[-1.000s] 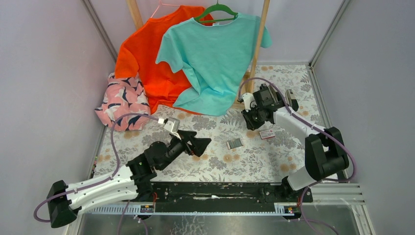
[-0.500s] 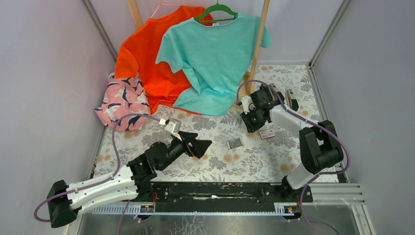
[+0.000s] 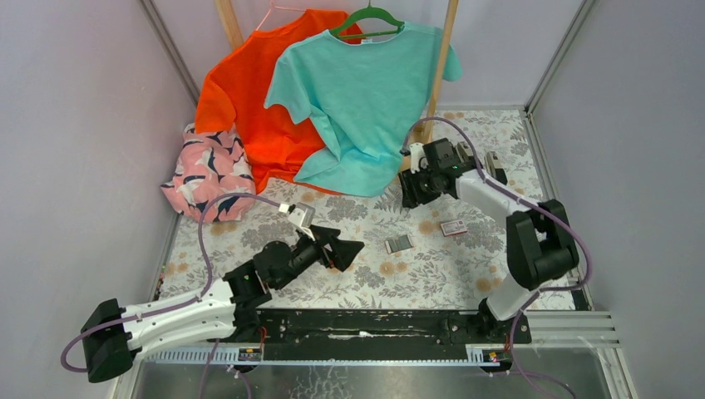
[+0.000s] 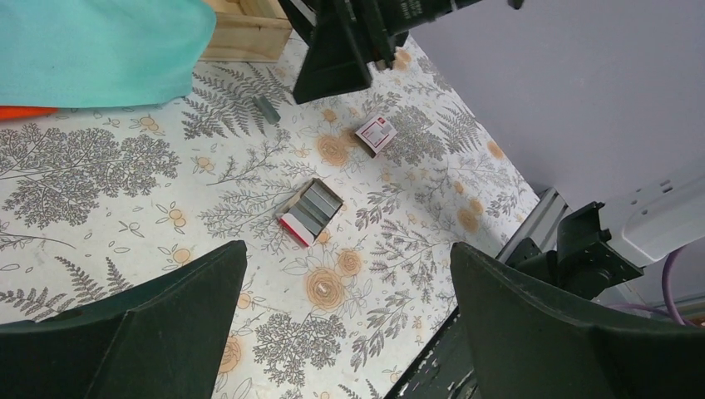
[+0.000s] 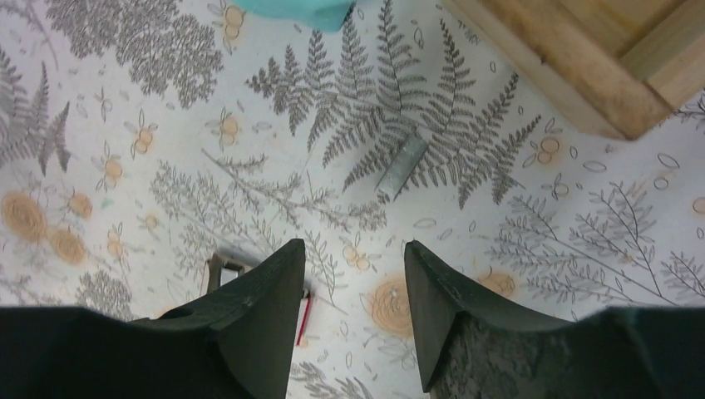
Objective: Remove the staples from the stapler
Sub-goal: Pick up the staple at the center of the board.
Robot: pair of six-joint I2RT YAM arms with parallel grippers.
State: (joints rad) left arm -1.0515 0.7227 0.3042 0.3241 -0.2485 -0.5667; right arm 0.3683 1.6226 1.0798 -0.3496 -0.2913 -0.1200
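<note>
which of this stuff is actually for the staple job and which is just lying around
For the job:
- staple strip, loose on the table
- open box of strips, probably
- right hand, open near the loose strip

Lying about:
- teal shirt
- orange shirt
- pink cloth
- wooden rack
- small white-and-pink box

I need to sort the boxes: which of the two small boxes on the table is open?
The red-edged box: rows of grey strips show inside it. The white box with red print, farther right, is closed.
</note>
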